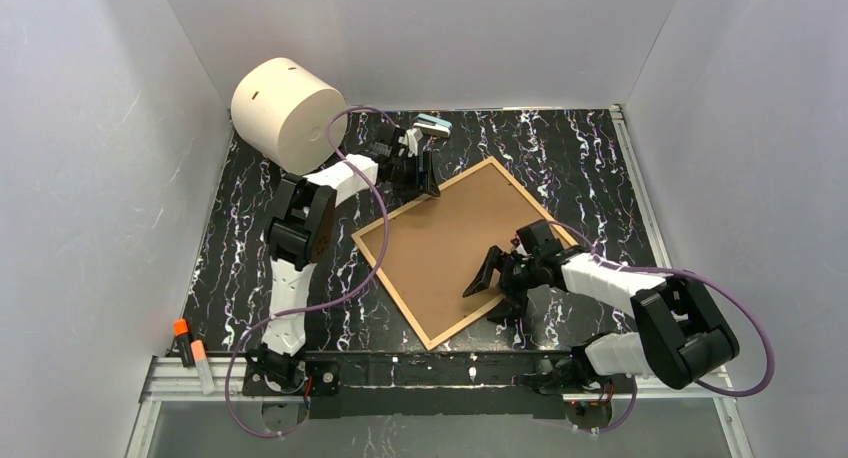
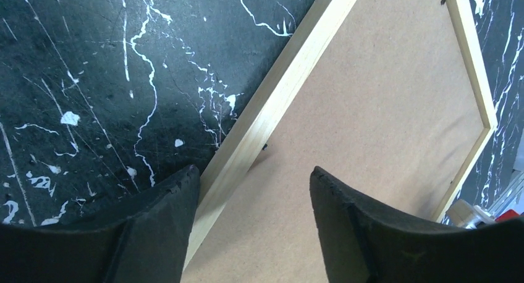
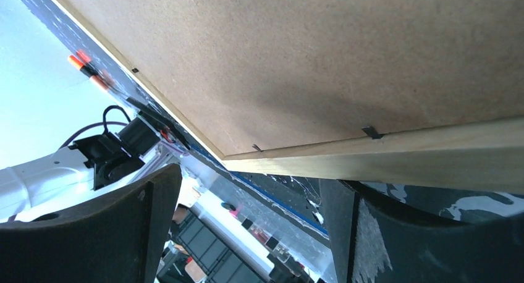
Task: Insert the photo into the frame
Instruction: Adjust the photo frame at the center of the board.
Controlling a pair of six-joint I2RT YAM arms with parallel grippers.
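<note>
Frame point(image 1: 455, 243) lies face down on the table point(image 1: 560, 158), brown back up. It's turned diamond-wise between the arms, so each arm gets its own edge to work. Photo isn't in any view, so I can't tell if it's already under the back or off-camera. Left gripper point(image 1: 425, 178) is at the frame's far-left edge, released and holding nothing. In its wrist view the fingers point(image 2: 164, 227) straddle the wood rail point(image 2: 272, 104), one over the table and one over the back, which looks like lining up to pinch or pin that edge. Right gripper point(image 1: 483, 303) is at the near-right edge, jaws spread wide and empty. Its wrist view looks along the rail from low down, and I can't tell whether a finger touches the wood. Small black tabs point(image 3: 371, 132) stick up along the inner rail, so the back doesn't read as locked in. My read is that this is the opening-the-back step, with one arm steadying and the other going for tabs. The risks are that the frame skates on the slick table when pushed and that the tabs are tiny for these pads. Roll point(image 1: 285, 113) and markers point(image 1: 190, 348) sit well apart from the frame, out of the way.
</note>
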